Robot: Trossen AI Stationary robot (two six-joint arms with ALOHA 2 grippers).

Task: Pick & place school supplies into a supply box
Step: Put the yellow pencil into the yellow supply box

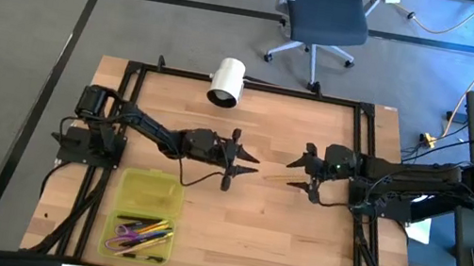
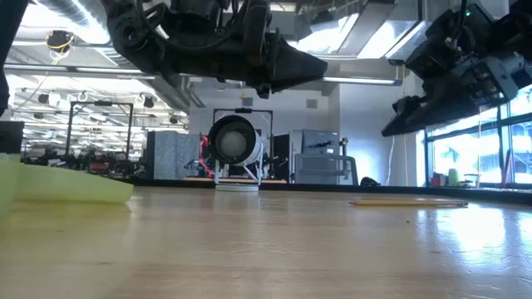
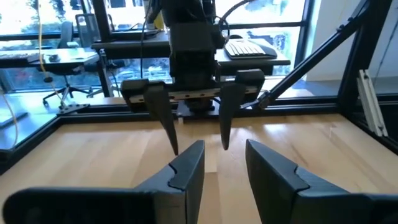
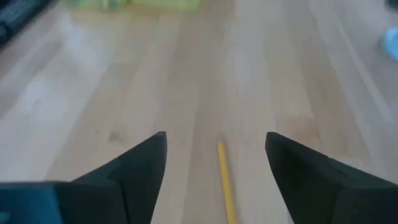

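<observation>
Pencil (image 4: 225, 183) lies between spread right fingers (image 4: 134, 165).

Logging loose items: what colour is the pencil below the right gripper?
Yellow pencil; clearest in the right wrist view.

Two claws are over the worktop (image 1: 241, 229), the left claw (image 1: 247, 162) and the right claw (image 1: 301, 170). One yellow pencil (image 1: 280, 178) lies just beneath the right claw. One supply box (image 1: 146, 214) sits in front of the left claw, with several pens and pencils (image 1: 143, 230) inside, too tangled to count. One white cylinder (image 1: 226, 81) stands behind both claws.
</observation>
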